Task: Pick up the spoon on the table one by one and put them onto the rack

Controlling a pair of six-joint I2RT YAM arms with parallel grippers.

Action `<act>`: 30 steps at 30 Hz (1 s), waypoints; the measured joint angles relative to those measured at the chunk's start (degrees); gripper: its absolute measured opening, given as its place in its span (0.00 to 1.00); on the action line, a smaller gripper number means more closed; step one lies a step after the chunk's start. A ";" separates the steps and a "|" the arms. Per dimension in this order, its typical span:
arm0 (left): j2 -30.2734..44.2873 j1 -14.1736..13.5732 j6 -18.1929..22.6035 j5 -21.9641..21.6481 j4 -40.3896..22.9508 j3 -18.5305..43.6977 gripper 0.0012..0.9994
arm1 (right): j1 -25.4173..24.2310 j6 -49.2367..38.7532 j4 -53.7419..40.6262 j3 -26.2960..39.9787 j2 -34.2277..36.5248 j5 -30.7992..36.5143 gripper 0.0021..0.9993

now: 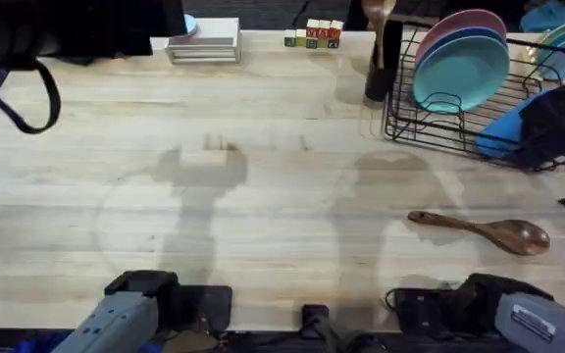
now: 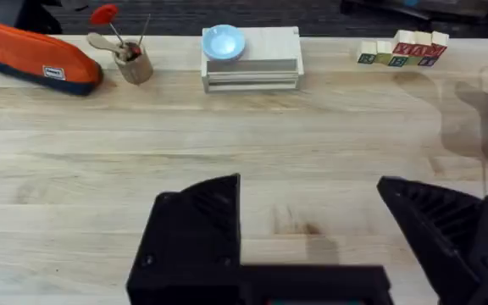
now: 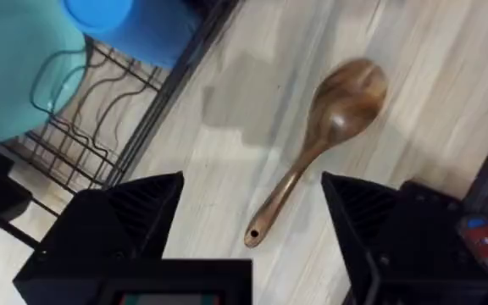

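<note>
Cut off and hidden parts

The rack (image 1: 479, 118) runs off at three o'clock; its utensil cup (image 1: 381, 64) hides a handle's lower end.

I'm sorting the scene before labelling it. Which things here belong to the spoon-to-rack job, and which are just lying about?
Belongs to the job:
- spoon, lying flat on the table
- rack with its plates
- right pincer, open above the spoon

Just lying about:
- orange pouch
- tan cup of utensils
- letter blocks
- small blue bowl
</note>
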 joint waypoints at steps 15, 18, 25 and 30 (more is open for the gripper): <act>0.02 0.00 0.00 0.00 0.15 0.00 0.99 | 0.00 8.28 7.82 -16.50 -0.02 -3.56 1.00; 0.00 0.00 0.00 0.00 0.16 0.00 0.99 | 0.00 8.98 9.37 -19.00 0.00 -3.58 1.00; 0.02 0.00 0.00 0.00 0.17 0.00 0.99 | 0.00 9.95 13.69 -23.10 -0.02 -3.60 1.00; 0.00 0.00 0.00 0.00 0.17 0.00 0.99 | 0.00 10.16 16.06 -26.12 -0.02 -3.58 1.00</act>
